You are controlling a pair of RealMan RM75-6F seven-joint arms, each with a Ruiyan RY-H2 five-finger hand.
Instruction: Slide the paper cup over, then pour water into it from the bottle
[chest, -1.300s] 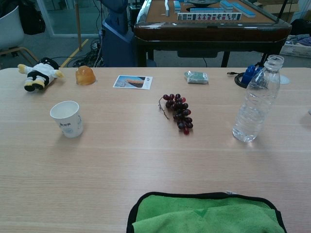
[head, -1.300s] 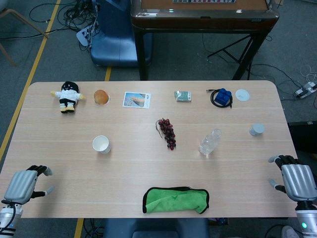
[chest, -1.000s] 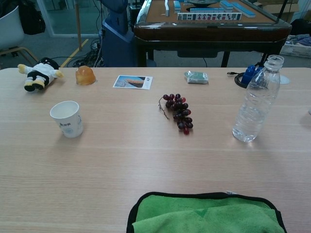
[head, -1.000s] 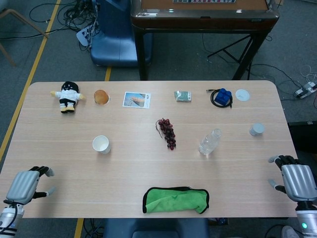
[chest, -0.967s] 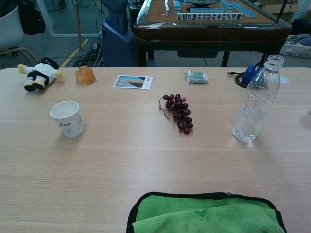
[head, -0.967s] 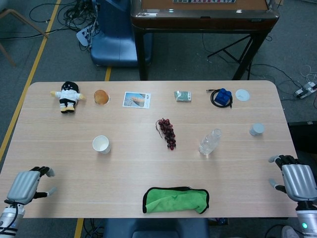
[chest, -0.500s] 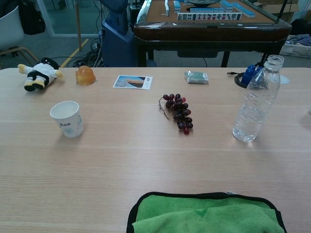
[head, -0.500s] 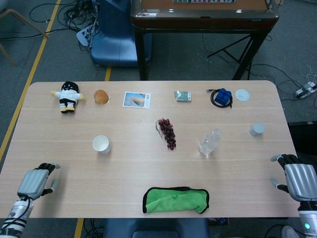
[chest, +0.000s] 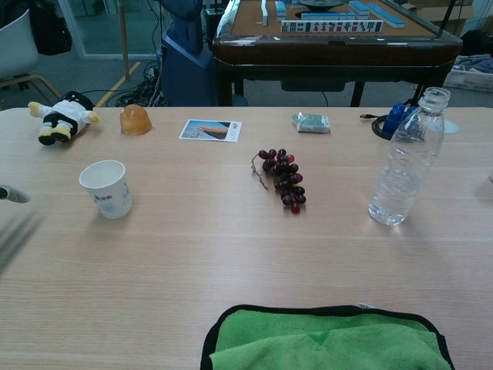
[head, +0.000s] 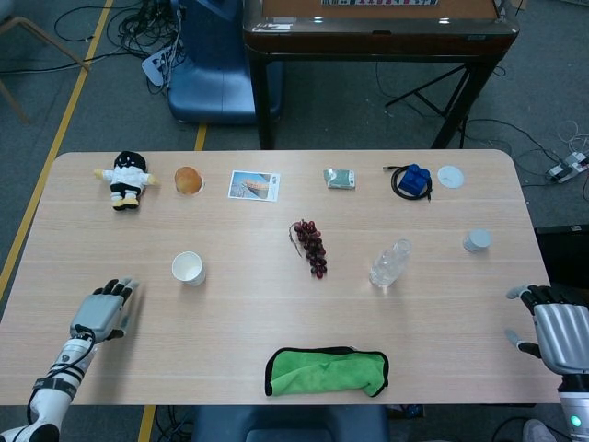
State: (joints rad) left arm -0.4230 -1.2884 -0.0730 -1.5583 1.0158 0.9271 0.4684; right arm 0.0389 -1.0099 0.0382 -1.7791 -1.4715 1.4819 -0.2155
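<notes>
Overhead first: the left hand point(head: 103, 313) is over the table point(head: 230, 313) near its left front, fingers extended forward and a little apart, holding nothing. The cup point(head: 188, 268) stands upright just ahead and to the right of it, not touched. The bottle point(head: 390, 264) stands uncapped right of centre, well apart from the cup, with grapes point(head: 311, 246) between the two. The right hand point(head: 556, 333) sits off the table's right front corner, fingers apart, empty. A green cloth point(head: 328, 370) lies at the front edge in the middle. Along the far side sit a doll point(head: 126, 178), an orange dome point(head: 188, 180), a card point(head: 254, 185), a small green pack point(head: 340, 178), a blue block point(head: 414, 180) on a black cable and a white lid point(head: 451, 176). A small grey cap-like thing point(head: 477, 240) lies right of the bottle.

From the chest view the cup point(chest: 106, 188) is at the left, open mouth up, with a blue print on its side. A blurred fingertip of the left hand point(chest: 14, 194) shows at the left edge, near the cup but apart from it; the hand's pose cannot be told here. The bottle point(chest: 405, 159) stands at the right, clear, neck open. Grapes point(chest: 282, 179) lie mid-table, and the cloth point(chest: 327, 339) fills the near edge. The right hand does not show in this view.
</notes>
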